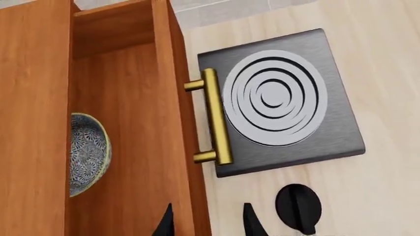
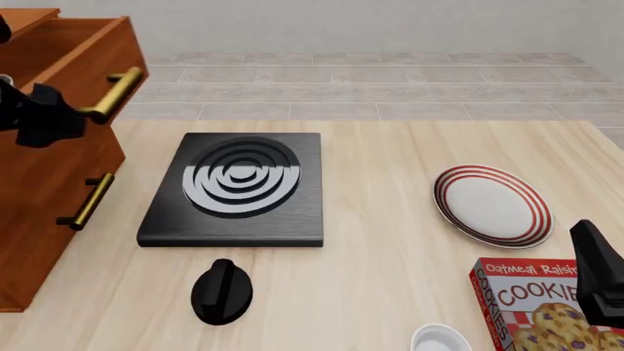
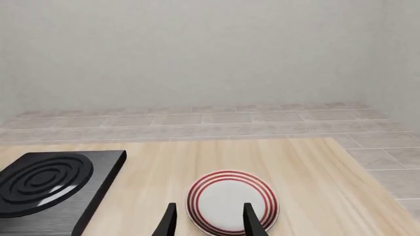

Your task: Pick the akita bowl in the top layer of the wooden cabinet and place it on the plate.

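Wooden cabinet [image 2: 44, 183]: we log it at the table's left edge, reddish-brown, brass bar handles.
Top layer [image 1: 128, 123]: pulled out, interior exposed; its handle [image 1: 213, 118] juts over the stove side.
Akita bowl [image 1: 87, 153]: inside the open top layer, near the side wall, patterned surface partly hidden by the drawer edge; in the front view we cannot see it.
Plate [image 2: 492, 205]: red-ringed, bare, on the table's right half, well apart from the cabinet.
Stove [image 2: 239, 189]: black, between cabinet and plate; a black knob [image 2: 222, 291] lies near it.
Other items: cookie box [image 2: 546, 307] and a white bowl [image 2: 440, 341] at the near right.
Left gripper [image 1: 206, 221]: fingers parted, holding nothing, poised above the drawer front beside the handle.
Right gripper [image 3: 206, 221]: fingers spread, empty, hovering near the plate.
Step in hand: we judge the drawer opening still under way, the bowl pick not yet begun.
Next move: we judge the left gripper must pull the drawer further out.
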Controlling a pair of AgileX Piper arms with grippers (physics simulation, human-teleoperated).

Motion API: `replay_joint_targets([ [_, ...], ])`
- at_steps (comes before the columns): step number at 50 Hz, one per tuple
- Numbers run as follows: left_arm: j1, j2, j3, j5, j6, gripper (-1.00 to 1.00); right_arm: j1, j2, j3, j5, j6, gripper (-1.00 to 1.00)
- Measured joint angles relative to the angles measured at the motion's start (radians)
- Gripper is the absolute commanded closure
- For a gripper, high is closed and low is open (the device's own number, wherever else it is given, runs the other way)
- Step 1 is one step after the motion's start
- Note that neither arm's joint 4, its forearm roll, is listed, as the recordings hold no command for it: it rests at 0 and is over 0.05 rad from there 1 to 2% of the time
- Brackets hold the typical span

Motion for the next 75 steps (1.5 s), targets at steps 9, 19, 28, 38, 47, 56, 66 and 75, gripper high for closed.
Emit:
replay_joint_targets([
  [9,-0.041,0.011,-0.007,0.005,-0.018,-1.0,-0.002,0.001,0.0,-0.002,0.001,-1.0],
  [19,-0.089,0.021,-0.018,0.013,-0.043,-1.0,-0.002,-0.001,0.001,-0.001,0.001,-1.0],
  [28,-0.127,0.028,-0.026,0.018,-0.062,-1.0,-0.003,-0.005,0.0,0.002,0.002,-1.0],
  [38,-0.173,0.036,-0.034,0.018,-0.088,-1.0,-0.005,-0.008,0.0,0.005,0.003,-1.0],
  [47,-0.21,0.046,-0.044,0.023,-0.106,-1.0,-0.006,-0.008,0.001,0.005,0.003,-1.0],
  [56,-0.239,0.054,-0.052,0.025,-0.115,-1.0,-0.008,-0.01,0.001,0.005,0.004,-1.0],
  [66,-0.271,0.063,-0.059,0.024,-0.125,-1.0,-0.009,-0.008,0.002,0.002,0.007,-1.0],
  [75,-0.295,0.076,-0.078,0.032,-0.132,-1.0,-0.011,-0.003,0.002,-0.004,0.009,-1.0],
])
